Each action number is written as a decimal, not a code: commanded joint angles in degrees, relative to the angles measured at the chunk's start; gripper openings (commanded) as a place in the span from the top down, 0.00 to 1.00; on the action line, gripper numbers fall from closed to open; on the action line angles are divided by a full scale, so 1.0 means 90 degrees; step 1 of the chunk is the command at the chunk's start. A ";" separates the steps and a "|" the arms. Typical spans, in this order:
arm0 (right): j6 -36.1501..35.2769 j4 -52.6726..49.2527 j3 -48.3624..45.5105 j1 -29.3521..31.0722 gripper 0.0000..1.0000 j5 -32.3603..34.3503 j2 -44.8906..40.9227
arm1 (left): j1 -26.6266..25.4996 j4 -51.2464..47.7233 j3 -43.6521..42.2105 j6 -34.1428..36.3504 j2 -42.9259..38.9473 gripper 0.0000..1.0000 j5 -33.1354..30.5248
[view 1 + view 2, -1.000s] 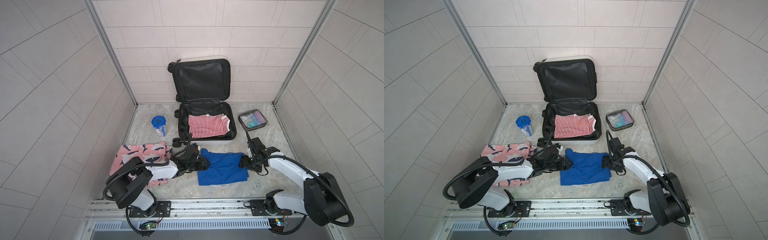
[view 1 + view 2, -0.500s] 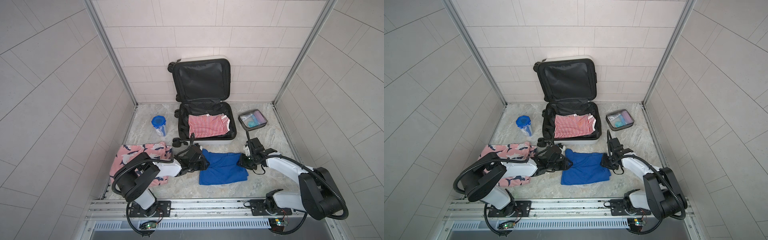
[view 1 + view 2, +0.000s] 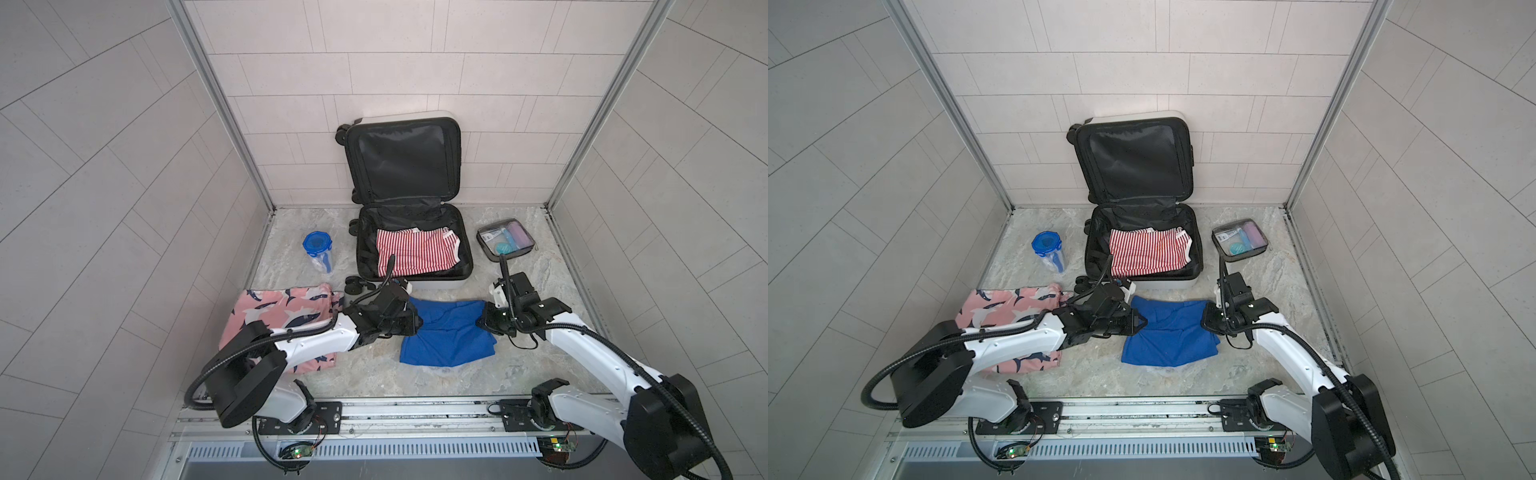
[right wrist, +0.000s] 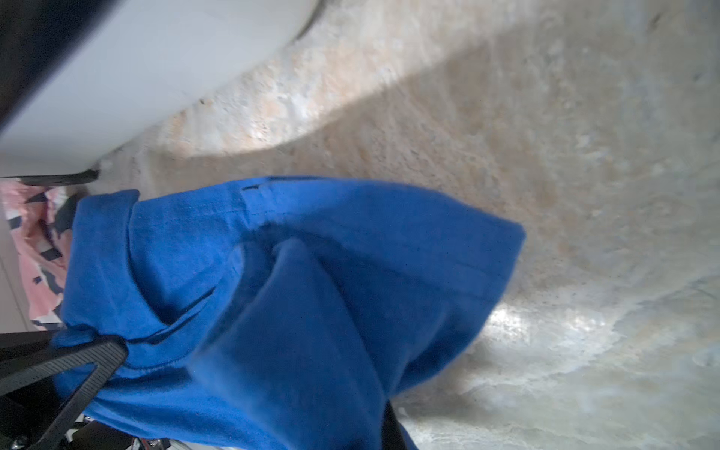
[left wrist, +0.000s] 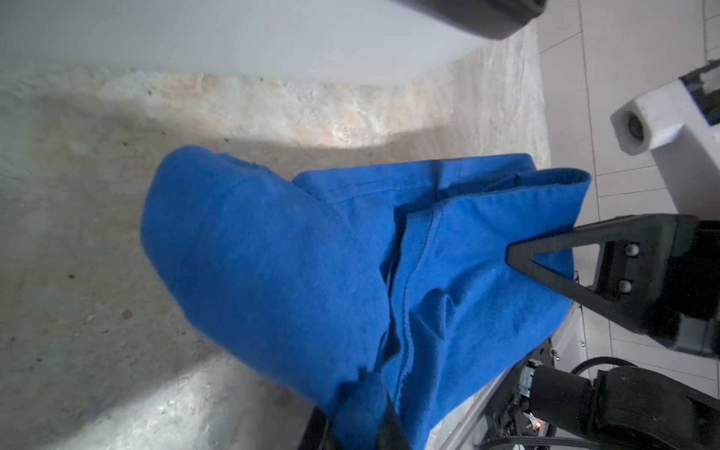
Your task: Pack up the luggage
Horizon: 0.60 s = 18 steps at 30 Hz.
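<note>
Left gripper (image 3: 417,323) and right gripper (image 3: 483,323), previously open, are now clenching the blue shirt (image 3: 449,338) at frame centre. You are preparing its lift into the luggage (image 3: 436,286).

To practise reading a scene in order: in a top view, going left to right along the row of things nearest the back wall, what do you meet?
blue-lidded container → luggage → clear toiletry pouch
</note>
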 commanded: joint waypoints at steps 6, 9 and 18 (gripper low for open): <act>0.0274 -0.0374 0.1178 0.0060 1.00 -0.0417 -0.0248 | -0.0038 -0.2145 0.1296 0.0823 -0.0930 1.00 -0.1256; 0.0301 -0.0330 0.1848 0.0061 1.00 -0.0520 -0.0020 | 0.0004 -0.2412 0.1857 0.1222 -0.1007 1.00 -0.1814; 0.0112 -0.0047 0.4154 0.0070 1.00 -0.0424 0.1695 | 0.0981 -0.3408 0.4294 0.2617 0.0156 1.00 -0.1966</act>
